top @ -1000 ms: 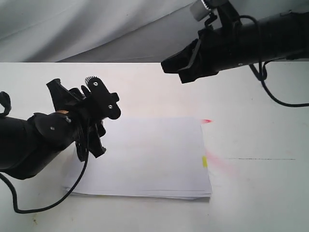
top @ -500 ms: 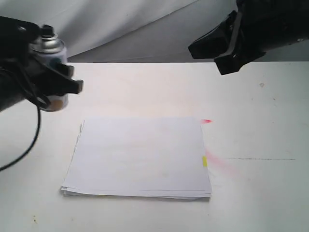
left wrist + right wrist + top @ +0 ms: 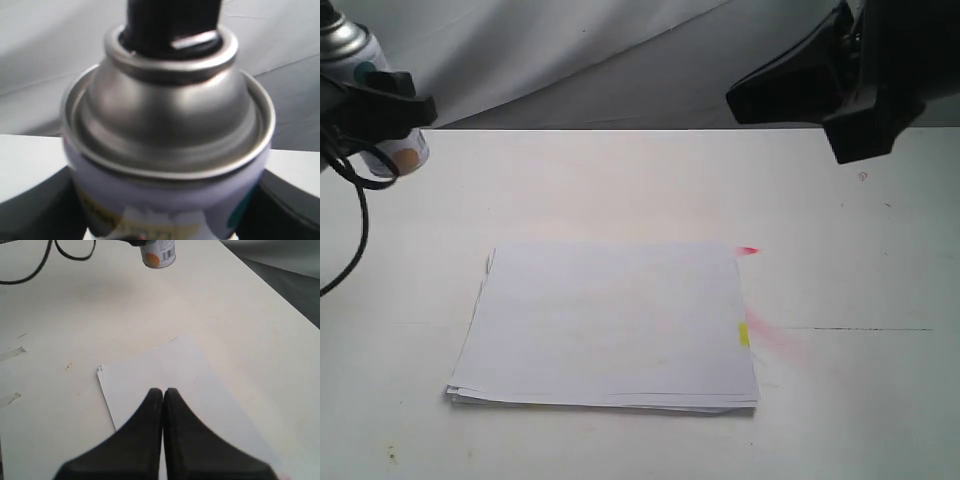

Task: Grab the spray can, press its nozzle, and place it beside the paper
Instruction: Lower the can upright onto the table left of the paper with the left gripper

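Silver-shouldered spray can [image 3: 398,156] has risen higher in the left claw [image 3: 382,106].

Your left gripper [image 3: 382,106] now holds the spray can [image 3: 365,68] higher and farther toward the exterior view's upper left than half a second ago, your right gripper [image 3: 740,102] sits farther right, looming larger

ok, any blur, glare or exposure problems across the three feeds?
Left wrist view: the spray can fills the frame, soft-focused, bright streak on the nozzle. Right wrist view: the right gripper is a blurred black shape; the paper is sharper. Exterior view: even light, white paper barely contrasts with the table; right arm is a featureless silhouette.
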